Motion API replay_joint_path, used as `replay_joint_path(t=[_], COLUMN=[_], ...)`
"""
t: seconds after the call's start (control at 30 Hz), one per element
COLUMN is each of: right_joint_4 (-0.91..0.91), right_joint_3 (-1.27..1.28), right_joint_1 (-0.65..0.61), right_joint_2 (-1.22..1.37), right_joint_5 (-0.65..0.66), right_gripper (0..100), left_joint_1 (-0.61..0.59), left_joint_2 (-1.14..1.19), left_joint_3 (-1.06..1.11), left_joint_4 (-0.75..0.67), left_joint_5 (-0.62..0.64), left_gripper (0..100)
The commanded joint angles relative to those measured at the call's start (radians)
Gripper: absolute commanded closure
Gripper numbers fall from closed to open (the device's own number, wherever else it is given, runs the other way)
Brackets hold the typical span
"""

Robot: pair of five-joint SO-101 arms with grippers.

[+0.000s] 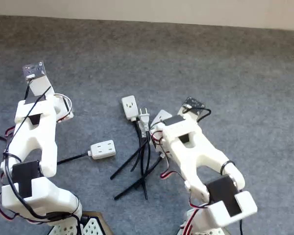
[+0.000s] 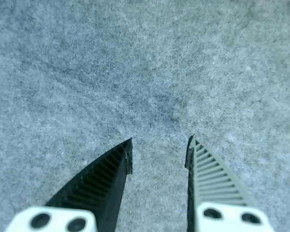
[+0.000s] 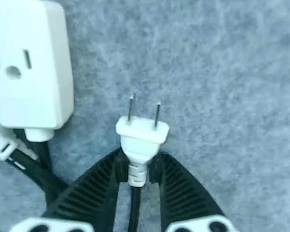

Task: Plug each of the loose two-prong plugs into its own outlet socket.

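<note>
White two-prong plug (image 3: 142, 133), just beside the outlet socket (image 3: 26, 67), sits pinched in the right tool (image 3: 139, 158); left tool (image 2: 159, 147) spread, well apart from it.

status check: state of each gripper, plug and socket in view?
left gripper: open, empty, over carpet.
right gripper: shut on white plug.
white plug: unplugged, prongs bare, beside the single socket.
single socket: empty.
outlet block: nothing plugged in, lying on the carpet.

Table cover (image 1: 235, 73) rough, matt grey cloth; plug (image 3: 141, 137) smooth white plastic, prongs (image 3: 157, 114) metal; right hand (image 3: 139, 163) ribbed black plastic.
</note>
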Motion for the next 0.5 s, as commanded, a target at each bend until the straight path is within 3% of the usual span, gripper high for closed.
replay_joint_path(t=[0.0, 0.1, 0.17, 0.4, 0.47], right_joint_4=[0.013, 0.030, 0.038, 0.193, 0.257], right_joint_3=[-0.065, -0.074, -0.088, -0.285, -0.387], right_joint_1=[-0.013, -0.007, 0.021, 0.271, 0.328], right_joint_2=[0.061, 0.056, 0.047, -0.018, -0.013], right_joint_5=[0.020, 0.034, 0.161, 1.158, 1.306], right_gripper=[99.2, 99.2, 99.0, 99.1, 99.1], left_joint_1=[-0.013, -0.013, -0.013, -0.008, -0.008], left_joint_2=[-0.004, -0.004, -0.004, 0.002, 0.004], left_joint_3=[-0.028, -0.028, -0.028, -0.027, -0.027], left_joint_4=[0.005, 0.005, 0.005, 0.005, 0.005], left_joint_5=[0.008, 0.008, 0.008, 0.008, 0.008], left_gripper=[80, 80, 80, 80, 80])
